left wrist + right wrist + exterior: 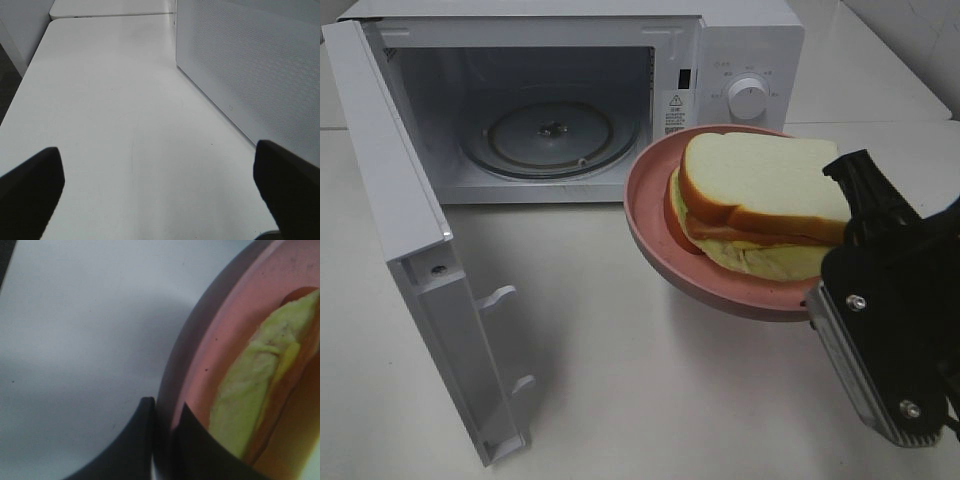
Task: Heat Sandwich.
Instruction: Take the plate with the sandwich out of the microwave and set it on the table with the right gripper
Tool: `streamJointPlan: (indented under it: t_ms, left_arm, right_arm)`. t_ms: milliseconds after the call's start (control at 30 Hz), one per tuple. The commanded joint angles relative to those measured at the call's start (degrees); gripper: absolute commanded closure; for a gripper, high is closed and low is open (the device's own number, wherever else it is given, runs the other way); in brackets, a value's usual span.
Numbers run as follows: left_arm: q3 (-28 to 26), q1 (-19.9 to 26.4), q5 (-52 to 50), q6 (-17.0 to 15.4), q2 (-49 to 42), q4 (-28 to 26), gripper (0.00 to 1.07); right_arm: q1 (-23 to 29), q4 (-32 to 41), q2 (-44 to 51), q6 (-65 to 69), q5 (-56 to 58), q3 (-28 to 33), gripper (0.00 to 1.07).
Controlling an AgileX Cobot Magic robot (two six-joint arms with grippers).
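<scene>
- The right gripper (pixel 162 440) is clamping the rim of the pink plate (pixel 655 235), one jaw outside the rim and the other just inside it
- The sandwich (pixel 760 205) is lying on the plate just beyond the inner jaw, bread on top with a pale yellow-green layer and a red-brown layer showing under it
- The plate is hanging tilted above the table (pixel 620 380), in front of the microwave (pixel 740 60), whose door (pixel 415 250) is standing wide open with the glass turntable (pixel 552 135) bare
- The step in hand looks like carrying the plate away from the microwave opening
- The left gripper (pixel 160 190) is hovering with jaws wide apart and nothing between them, beside the microwave's outer wall
- The next move is calling for carrying the plate further right, away from the open microwave
</scene>
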State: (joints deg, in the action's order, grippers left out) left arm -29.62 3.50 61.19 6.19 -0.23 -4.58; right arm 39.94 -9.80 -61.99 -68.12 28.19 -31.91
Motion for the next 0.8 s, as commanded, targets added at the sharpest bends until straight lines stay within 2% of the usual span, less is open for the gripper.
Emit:
streamJointPlan:
  t_ms: [33,200,467,800]
  left_arm:
    - [0.00,-0.11,0.06,-0.06,-0.29,-0.40,0.09]
    - [0.00,-0.11,0.06,-0.06,-0.29,-0.40,0.09]
    - [0.00,-0.11,0.06,-0.06,-0.29,-0.40,0.09]
    - [0.00,-0.11,0.06,-0.06,-0.29,-0.40,0.09]
  right_arm:
    - [-0.34,-0.80,2.86,0.69,0.23,0.86,1.07]
    - [-0.34,-0.86,7.73,0.69,2.46,3.27,1.07]
    - [-0.34,-6.53,16.62,6.65,8.42,5.84,1.07]
    - [-0.34,-11.57,20.68,13.52,15.01,6.25,1.07]
